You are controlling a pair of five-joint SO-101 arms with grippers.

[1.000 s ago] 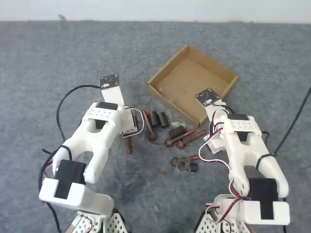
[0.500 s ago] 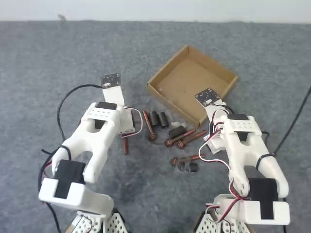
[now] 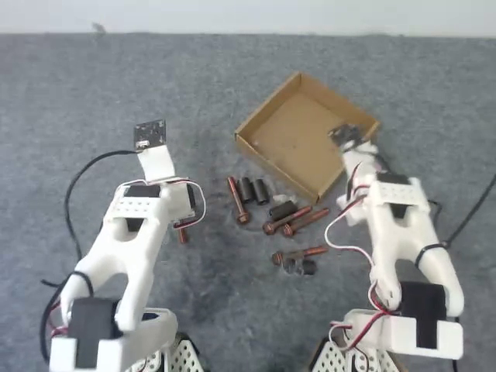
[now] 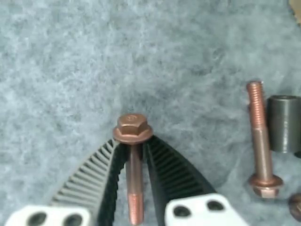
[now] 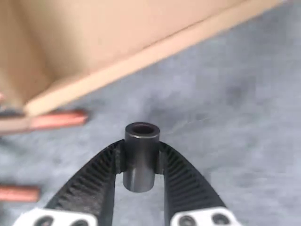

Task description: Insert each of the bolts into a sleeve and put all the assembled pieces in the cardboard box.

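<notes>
One arm (image 3: 128, 240) has swung away from the leftover bolts (image 3: 288, 219) in the high view, the other toward the cardboard box (image 3: 273, 161). Left wrist: left gripper (image 4: 133, 147) clamps a bolt (image 4: 133, 129). Right wrist: right gripper (image 5: 141, 150) squeezes a sleeve (image 5: 140, 168); insertion looks next.

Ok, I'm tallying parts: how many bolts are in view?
5. Held bolt in the left hand; lone bolt beside the sleeves; two bolts side by side near the box; last bolt nearest the arms. More may hide under the arms.
</notes>
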